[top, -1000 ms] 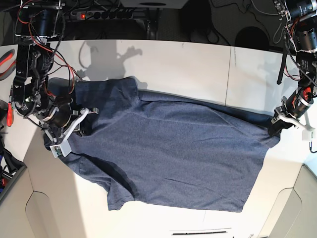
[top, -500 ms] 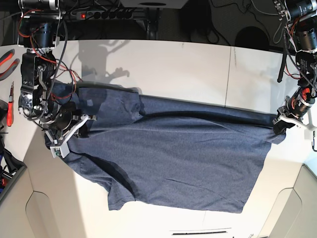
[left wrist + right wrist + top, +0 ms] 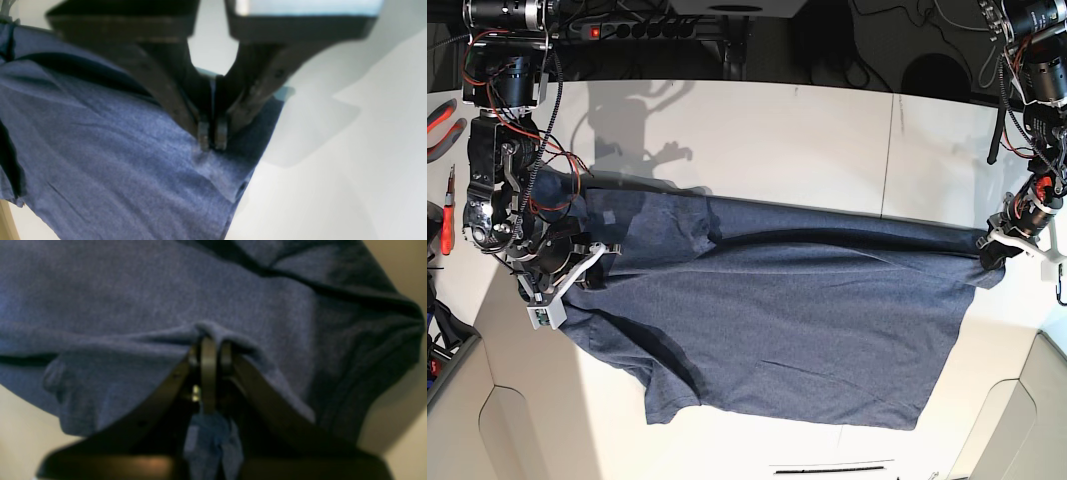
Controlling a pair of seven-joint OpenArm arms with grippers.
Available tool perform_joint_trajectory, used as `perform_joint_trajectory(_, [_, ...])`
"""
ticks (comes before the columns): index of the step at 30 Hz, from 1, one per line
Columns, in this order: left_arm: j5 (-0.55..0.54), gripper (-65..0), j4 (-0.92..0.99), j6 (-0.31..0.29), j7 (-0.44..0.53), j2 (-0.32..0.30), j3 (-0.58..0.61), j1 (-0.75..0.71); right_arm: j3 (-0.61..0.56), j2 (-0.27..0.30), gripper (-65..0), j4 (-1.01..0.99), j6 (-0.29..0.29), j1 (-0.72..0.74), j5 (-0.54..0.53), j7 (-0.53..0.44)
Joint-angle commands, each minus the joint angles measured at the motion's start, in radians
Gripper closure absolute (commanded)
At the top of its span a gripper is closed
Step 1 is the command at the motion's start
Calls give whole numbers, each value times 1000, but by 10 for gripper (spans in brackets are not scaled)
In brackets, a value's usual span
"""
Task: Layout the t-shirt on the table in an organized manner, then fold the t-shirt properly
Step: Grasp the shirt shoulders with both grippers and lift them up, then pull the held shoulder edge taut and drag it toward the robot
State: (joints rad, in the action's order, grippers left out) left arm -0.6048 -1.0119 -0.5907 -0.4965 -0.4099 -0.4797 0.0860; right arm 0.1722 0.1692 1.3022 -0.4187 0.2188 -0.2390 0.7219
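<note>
Both claws stay clamped on the t-shirt (image 3: 767, 320) — left gripper (image 3: 989, 247) at 3 o'clock, right gripper (image 3: 585, 262) at 9. Top edge pulled straighter and tauter, so layout's nearly done.

Beyond the work surface's far edge lies a dark floor area carrying a black multi-socket power strip (image 3: 632, 30) with a lit red switch, and loose black cables (image 3: 877, 40). Red-handled pliers (image 3: 441, 103) and a red-handled screwdriver (image 3: 446, 225) lie at the left margin. Lighting casts sharp shadows.
</note>
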Motion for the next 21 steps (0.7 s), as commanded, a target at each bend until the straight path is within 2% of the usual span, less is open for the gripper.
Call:
perform_joint_trajectory(1, [-5, 0, -18, 4, 29, -22, -7, 17, 2, 11, 0, 14, 3, 22, 8, -23])
perform_joint_trajectory(2, [-3, 0, -18, 4, 29, -22, -7, 16, 2, 11, -66, 14, 3, 22, 15, -23])
perform_joint_trajectory(4, [-3, -141, -18, 4, 29, -22, -7, 16, 2, 11, -223, 14, 3, 22, 15, -27])
perform_joint_trajectory(5, [-3, -190, -18, 4, 29, -22, -7, 16, 2, 11, -266, 14, 3, 22, 15, -31])
perform_joint_trajectory(7, [-3, -222, -18, 4, 29, -22, -7, 16, 2, 11, -276, 14, 3, 22, 15, -34])
perform_joint_trajectory(21, [-5, -222, -18, 3, 56, -22, -7, 17, 2, 11, -274, 14, 3, 22, 14, -38])
